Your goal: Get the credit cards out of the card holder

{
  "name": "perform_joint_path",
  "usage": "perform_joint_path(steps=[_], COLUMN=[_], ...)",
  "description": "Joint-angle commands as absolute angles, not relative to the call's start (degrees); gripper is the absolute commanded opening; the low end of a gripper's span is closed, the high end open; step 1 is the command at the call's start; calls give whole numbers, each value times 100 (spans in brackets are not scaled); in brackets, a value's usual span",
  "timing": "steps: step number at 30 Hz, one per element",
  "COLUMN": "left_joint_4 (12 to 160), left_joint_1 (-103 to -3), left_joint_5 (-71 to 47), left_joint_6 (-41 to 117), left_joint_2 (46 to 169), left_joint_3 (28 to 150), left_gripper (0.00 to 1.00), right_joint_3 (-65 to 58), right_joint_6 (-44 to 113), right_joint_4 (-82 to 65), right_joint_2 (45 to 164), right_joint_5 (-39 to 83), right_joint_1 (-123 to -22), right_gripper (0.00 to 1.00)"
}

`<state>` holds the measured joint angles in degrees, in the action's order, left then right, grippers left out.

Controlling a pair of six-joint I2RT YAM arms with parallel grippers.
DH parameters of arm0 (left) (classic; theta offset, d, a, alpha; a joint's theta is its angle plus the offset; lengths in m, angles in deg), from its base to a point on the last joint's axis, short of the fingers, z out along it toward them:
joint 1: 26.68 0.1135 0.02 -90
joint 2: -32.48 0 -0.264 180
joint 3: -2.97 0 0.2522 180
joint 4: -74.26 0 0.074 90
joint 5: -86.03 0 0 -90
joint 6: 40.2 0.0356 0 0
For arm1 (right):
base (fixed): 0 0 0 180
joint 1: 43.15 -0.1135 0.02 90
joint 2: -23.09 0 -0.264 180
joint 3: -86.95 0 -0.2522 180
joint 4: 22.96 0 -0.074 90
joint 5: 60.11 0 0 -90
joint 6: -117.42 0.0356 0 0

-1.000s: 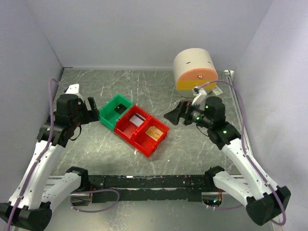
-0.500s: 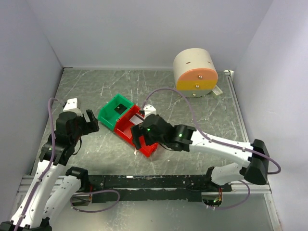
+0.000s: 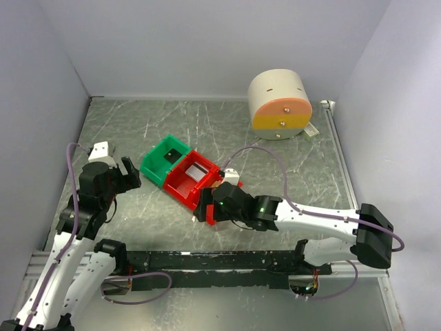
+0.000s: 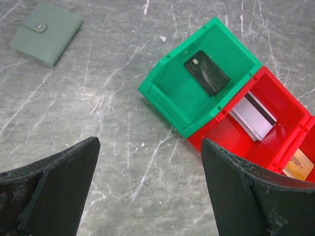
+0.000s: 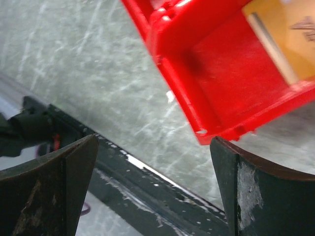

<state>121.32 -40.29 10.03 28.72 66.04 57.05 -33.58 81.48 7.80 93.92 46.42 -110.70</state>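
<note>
A small pale grey-green folded card holder (image 4: pixel 47 32) with a snap lies shut on the table, seen only in the left wrist view. A black card (image 4: pixel 206 73) lies in the green bin (image 4: pixel 162 93). A silver striped card (image 4: pixel 253 115) and an orange card (image 5: pixel 290 34) lie in the two red bins (image 5: pixel 197 73). My left gripper (image 4: pixel 150 142) (image 3: pixel 131 172) is open and empty, left of the bins. My right gripper (image 5: pixel 153 140) is open and empty over the near red bin's front corner (image 3: pixel 207 207).
A round beige drum with an orange face (image 3: pixel 279 100) stands at the back right, with a small white object (image 3: pixel 310 129) beside it. The black base rail (image 3: pixel 207 261) runs along the near edge. Walls close in the left, back and right.
My right arm swung from the back right by the drum across to the near red bin, then dropped toward its front corner. My left arm pulled back and down a little.
</note>
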Motion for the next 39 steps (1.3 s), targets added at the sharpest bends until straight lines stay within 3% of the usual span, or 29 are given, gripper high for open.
perform_joint_path(steps=[1,18,27,39], left_joint_4=[11843,12096,12108,12072], left_joint_1=[-4031,-4143,-4154,-4153], left_joint_5=[961,1281,1354,1231], left_joint_6=[2906,2647,2581,2616], left_joint_2=[6541,6797,6933,7004], left_joint_3=[5609,5660,5661,5646], left_gripper=[95,95,95,95], right_joint_3=[-3200,-1632,-1522,-1518], right_joint_6=[8201,8100,8130,7904], right_joint_4=[-310,887,1264,2221], right_joint_2=[9557,11866,12318,12224], right_joint_5=[3733,3583,3844,5297], right_joint_1=[-11100,-11283,-11288,-10891], right_gripper=[98,98,99,100])
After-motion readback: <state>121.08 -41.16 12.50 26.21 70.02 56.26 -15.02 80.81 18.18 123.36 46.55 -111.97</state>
